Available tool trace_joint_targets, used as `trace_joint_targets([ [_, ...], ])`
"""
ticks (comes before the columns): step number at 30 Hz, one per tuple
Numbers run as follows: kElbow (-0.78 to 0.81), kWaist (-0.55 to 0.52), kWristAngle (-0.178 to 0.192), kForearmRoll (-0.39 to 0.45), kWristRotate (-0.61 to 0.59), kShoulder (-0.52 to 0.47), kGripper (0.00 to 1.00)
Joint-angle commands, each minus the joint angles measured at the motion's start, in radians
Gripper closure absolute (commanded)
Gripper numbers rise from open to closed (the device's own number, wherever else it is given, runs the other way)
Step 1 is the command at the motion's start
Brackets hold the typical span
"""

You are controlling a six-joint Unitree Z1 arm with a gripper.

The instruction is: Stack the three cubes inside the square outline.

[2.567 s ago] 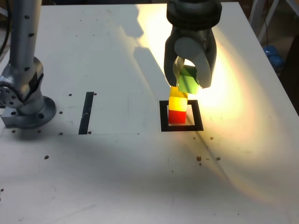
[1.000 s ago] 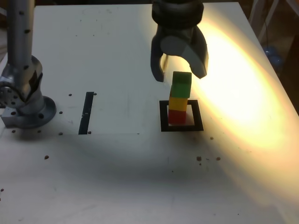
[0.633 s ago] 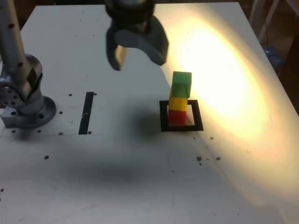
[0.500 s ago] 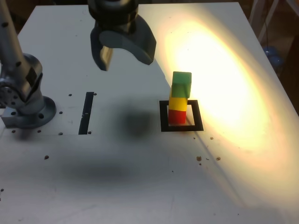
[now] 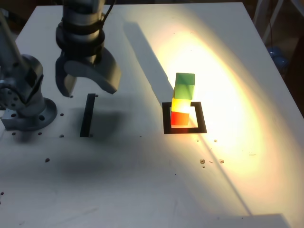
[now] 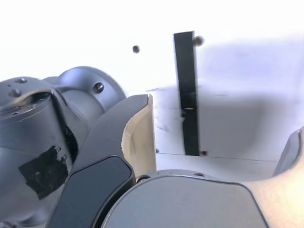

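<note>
Surface: white table, speckled with small dark crumbs, with a bright warm patch of light across the exterior view's right half and shadow under the arm.
Arm base: grey round base standing on the table at the exterior view's left, just beside the fingers; in the wrist view it fills the side next to one finger.
Gripper: gripper hanging above the table, its two grey fingers spread apart with nothing between them; the wrist view shows one cream-lined finger and the edge of the other at the frame's border.
Black strip: narrow straight strip flat on the table, directly below the gap between the fingers; the wrist view shows it running through that gap.
Square outline: thick black frame with a white middle, well apart from the fingers, toward the exterior view's right.
Green cube: green cube, top of the stack, turned slightly askew.
Yellow cube: yellow cube, middle, under the green one.
Red cube: red cube, bottom, resting inside the outline, far from the fingers.
</note>
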Motion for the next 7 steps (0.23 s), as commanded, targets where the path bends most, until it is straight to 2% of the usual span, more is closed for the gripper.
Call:
trace_joint_targets([
  [1,0.017,0.0,-0.011,-0.01,-0.001,-0.012,0.0],
  [7,0.087,0.0,-0.035,-0.067,0.001,-0.019,0.0],
])
